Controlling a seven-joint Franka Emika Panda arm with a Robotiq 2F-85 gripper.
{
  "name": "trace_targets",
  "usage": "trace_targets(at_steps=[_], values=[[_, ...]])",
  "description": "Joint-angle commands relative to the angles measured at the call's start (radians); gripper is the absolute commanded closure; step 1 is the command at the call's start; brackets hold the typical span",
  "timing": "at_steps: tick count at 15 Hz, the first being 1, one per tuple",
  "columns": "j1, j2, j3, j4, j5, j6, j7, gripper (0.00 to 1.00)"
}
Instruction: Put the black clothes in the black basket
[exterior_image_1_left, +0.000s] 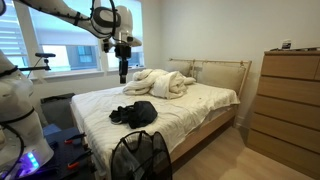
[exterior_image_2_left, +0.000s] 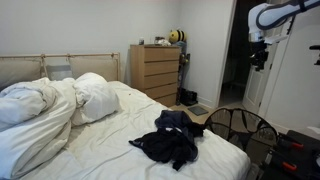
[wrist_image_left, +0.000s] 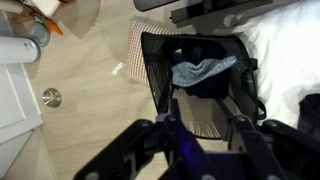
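Rumpled bed (exterior_image_1_left: 200, 100) bears crumpled black clothes (exterior_image_1_left: 134, 113) near mesh basket (exterior_image_1_left: 140, 157).

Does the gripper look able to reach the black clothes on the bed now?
Probably yes: the gripper hangs in open air, and the black clothes lie uncovered on the bed, nothing above them.

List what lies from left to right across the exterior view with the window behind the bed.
White robot base → black clothes → headboard → wooden dresser. Left out: the gripper, black basket and white duvet, which overlap the clothes from left to right.
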Motion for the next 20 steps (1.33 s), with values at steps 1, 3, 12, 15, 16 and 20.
trace_targets(at_steps=[1, 3, 12, 15, 16, 20], values=[[-0.004, -0.042, -0.002, -0.032, 0.019, 0.013, -0.059, 0.27], [0.008, -0.041, -0.005, -0.026, 0.059, -0.016, -0.12, 0.12], [0.103, 0.025, 0.028, 0.018, 0.179, -0.268, -0.447, 0.0], [0.094, 0.004, 0.024, -0.01, 0.172, -0.218, -0.407, 0.0], [0.093, 0.004, 0.024, -0.01, 0.172, -0.218, -0.407, 0.0], [0.089, 0.004, 0.02, -0.01, 0.172, -0.218, -0.407, 0.0]])
